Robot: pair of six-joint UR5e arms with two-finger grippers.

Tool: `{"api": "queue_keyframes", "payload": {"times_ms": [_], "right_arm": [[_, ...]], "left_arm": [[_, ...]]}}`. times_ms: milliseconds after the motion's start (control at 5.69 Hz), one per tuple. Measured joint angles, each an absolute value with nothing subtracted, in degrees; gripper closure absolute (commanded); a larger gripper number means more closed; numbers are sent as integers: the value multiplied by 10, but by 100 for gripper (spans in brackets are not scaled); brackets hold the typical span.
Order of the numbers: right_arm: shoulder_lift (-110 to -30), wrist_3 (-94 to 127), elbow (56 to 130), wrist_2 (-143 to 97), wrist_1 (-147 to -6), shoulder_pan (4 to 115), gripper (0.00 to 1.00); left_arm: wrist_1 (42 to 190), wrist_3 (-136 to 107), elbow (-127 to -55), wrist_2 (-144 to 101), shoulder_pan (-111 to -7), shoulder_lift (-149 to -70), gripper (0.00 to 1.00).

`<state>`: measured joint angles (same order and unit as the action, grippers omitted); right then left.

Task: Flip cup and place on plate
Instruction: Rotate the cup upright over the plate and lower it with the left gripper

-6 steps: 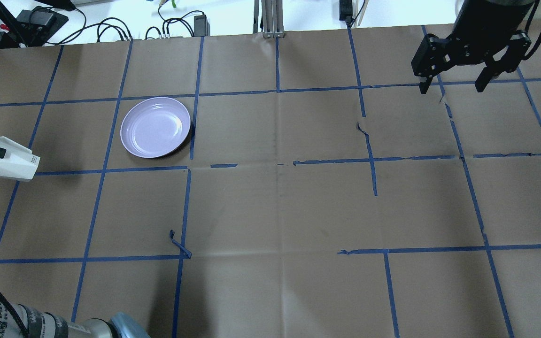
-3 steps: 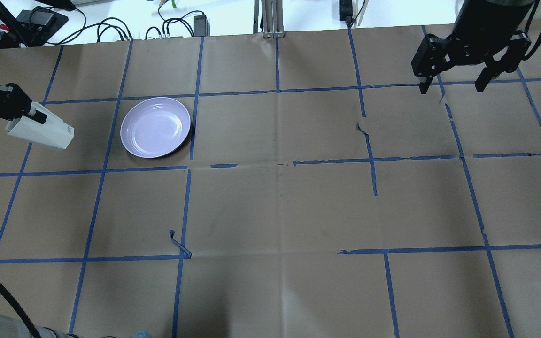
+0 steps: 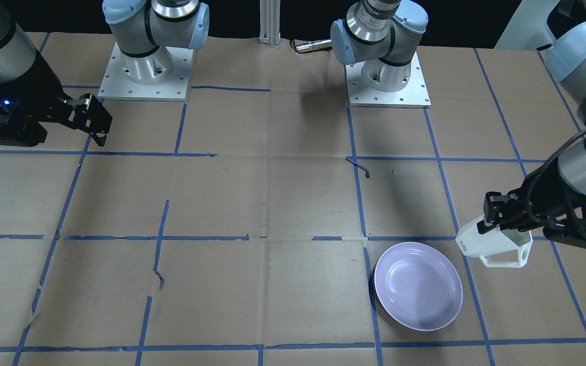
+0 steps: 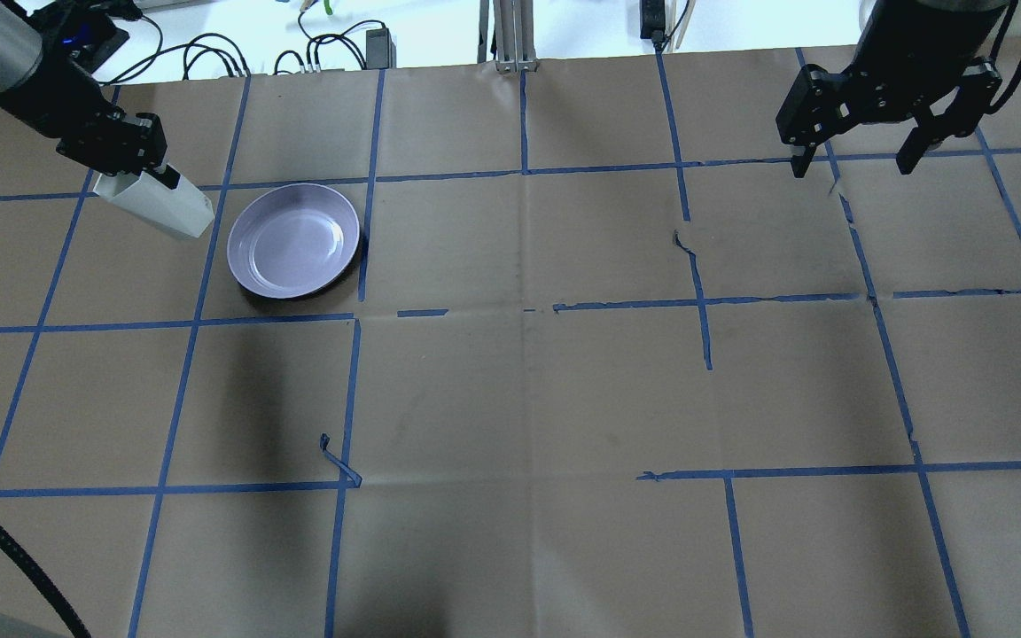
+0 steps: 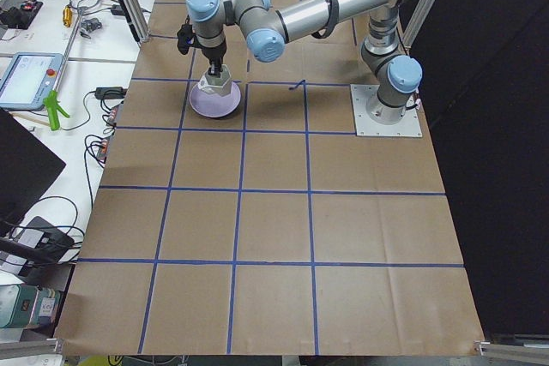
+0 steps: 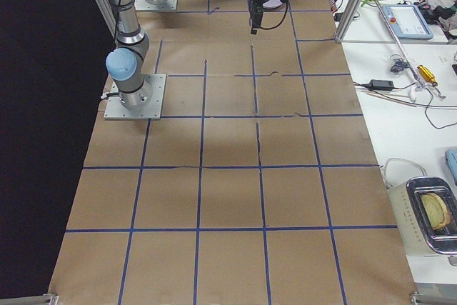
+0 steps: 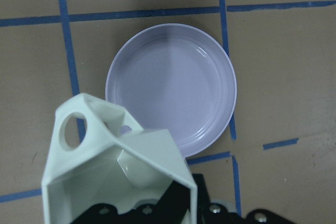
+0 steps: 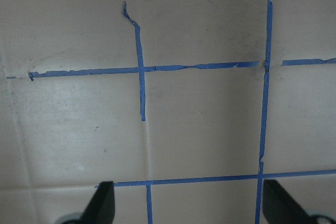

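My left gripper [image 4: 149,170] is shut on the rim of the white faceted cup [image 4: 159,207] and holds it tilted in the air just left of the lavender plate [image 4: 293,239]. In the front-facing view the cup [image 3: 496,245] hangs beside the plate [image 3: 417,292] with its squared handle [image 3: 524,252] outward. The left wrist view looks into the cup's open mouth [image 7: 113,177], with the plate [image 7: 173,90] beyond it. My right gripper [image 4: 856,164] is open and empty at the far right, above bare paper [image 8: 190,129].
Brown paper with a blue tape grid [image 4: 519,310] covers the table. Cables and boxes [image 4: 209,49] lie along the far edge. The two arm bases [image 3: 143,71] stand on the robot's side. A loose tape curl [image 4: 338,461] sticks up near the middle left.
My left gripper has carried the cup from the table's left edge away from the robot and to the right, up to the plate's left side. The right arm has not moved.
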<state>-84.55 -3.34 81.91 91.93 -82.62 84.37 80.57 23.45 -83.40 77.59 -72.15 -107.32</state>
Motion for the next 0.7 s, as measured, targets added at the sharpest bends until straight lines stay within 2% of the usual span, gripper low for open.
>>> {"api": "queue_keyframes", "payload": {"times_ms": [703], "right_arm": [[-846, -33, 819, 919, -826, 844, 0]], "left_arm": [[678, 142, -843, 842, -812, -1133, 100]]}}
